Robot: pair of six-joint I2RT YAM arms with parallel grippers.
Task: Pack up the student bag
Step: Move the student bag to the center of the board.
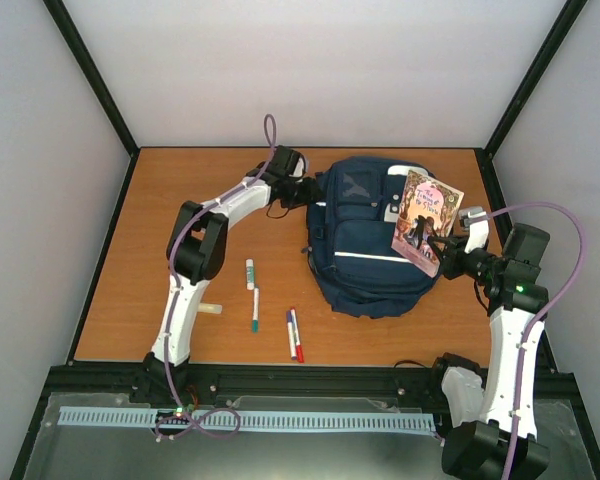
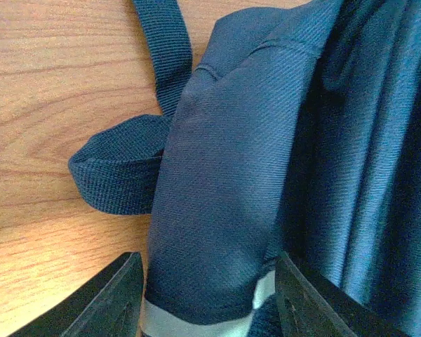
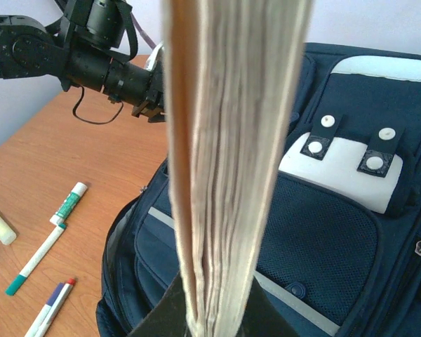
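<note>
The student bag [image 1: 365,262] lay front-up on the right half of the wooden tabletop [image 1: 170,185]. At its far left corner the left jaws stood either side of a fold of navy fabric that filled the gap between them. Only part of the fingers [image 2: 119,298] showed at the bottom of the left wrist view, so whether they pinched the cloth or merely straddled it could not be told. A dark strap [image 2: 119,175] looped onto the wood beside the fold. The right jaws were clenched on the lower edge of a book [image 1: 426,215], held upright over the bag's right side. Edge-on to the right wrist camera, its pages blocked the middle of that view, and the cover's title was too small to read. Left of the bag lay a green-labelled marker [image 1: 249,273], a teal-capped pen [image 1: 255,312], blue and red pens [image 1: 295,337] and a pale yellow object [image 1: 211,309] too small to identify.
</note>
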